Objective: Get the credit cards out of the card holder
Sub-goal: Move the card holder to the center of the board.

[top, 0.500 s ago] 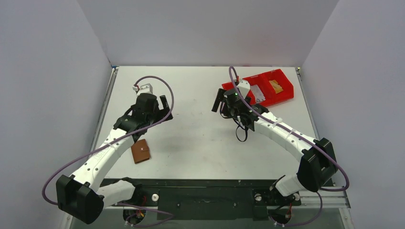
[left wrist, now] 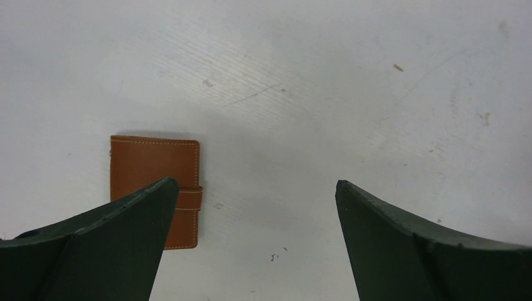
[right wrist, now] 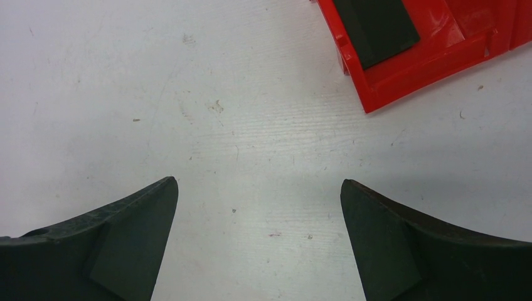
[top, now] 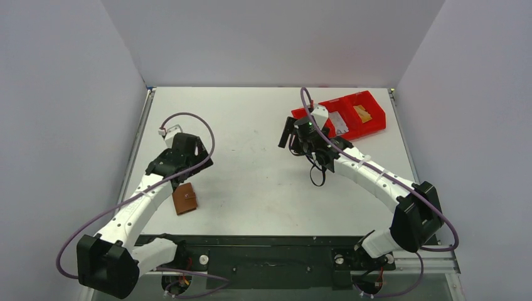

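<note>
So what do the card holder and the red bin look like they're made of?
The card holder: probably tan leather or an imitation, matte, with pale stitching along the edges and a strap tab. The red bin: looks like moulded plastic, smooth and slightly glossy, with uniform colour and thin straight walls.

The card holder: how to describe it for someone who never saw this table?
On the white table, look near the left arm. The card holder is a small brown leather wallet, folded shut with a tab; the red bin lies far right.
</note>
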Robot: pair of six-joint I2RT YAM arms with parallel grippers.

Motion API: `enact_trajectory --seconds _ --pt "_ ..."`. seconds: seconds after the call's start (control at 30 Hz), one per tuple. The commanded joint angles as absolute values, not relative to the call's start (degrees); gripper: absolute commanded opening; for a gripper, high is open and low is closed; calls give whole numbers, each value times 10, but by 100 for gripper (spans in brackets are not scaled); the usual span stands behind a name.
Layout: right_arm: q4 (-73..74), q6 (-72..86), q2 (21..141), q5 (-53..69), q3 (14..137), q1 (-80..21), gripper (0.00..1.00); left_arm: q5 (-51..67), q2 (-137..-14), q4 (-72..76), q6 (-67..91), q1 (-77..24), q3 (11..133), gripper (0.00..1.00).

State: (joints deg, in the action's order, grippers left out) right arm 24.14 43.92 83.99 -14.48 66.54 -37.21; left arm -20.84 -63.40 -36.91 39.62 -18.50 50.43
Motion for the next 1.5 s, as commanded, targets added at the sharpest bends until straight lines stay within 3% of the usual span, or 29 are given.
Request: enact_trajectory --seconds 0.0,0.23,0.3,0.47,0.6,1.03,1.27,1.47 --pt "232 428 825 -150 667 -375 98 -278 -627 -420 468 -163 476 97" --pt "229 411 831 -138 660 -375 96 -250 -603 -409 517 -109 397 93" --pt "228 409 829 -137 656 -375 96 -219 -598 -383 522 -90 374 86" --pt "220 410 825 -132 638 -375 96 -164 -611 -324 526 -55 336 54" --pt "220 409 819 -137 630 -375 96 -142 -628 -300 530 -49 327 41" --pt "217 413 826 -125 626 -375 95 -175 -646 -295 555 -46 304 39" --pt "214 415 828 -123 621 -375 95 -194 -662 -313 555 -47 315 52" --pt "211 418 827 -124 616 -375 95 -200 -683 -319 547 -53 331 55"
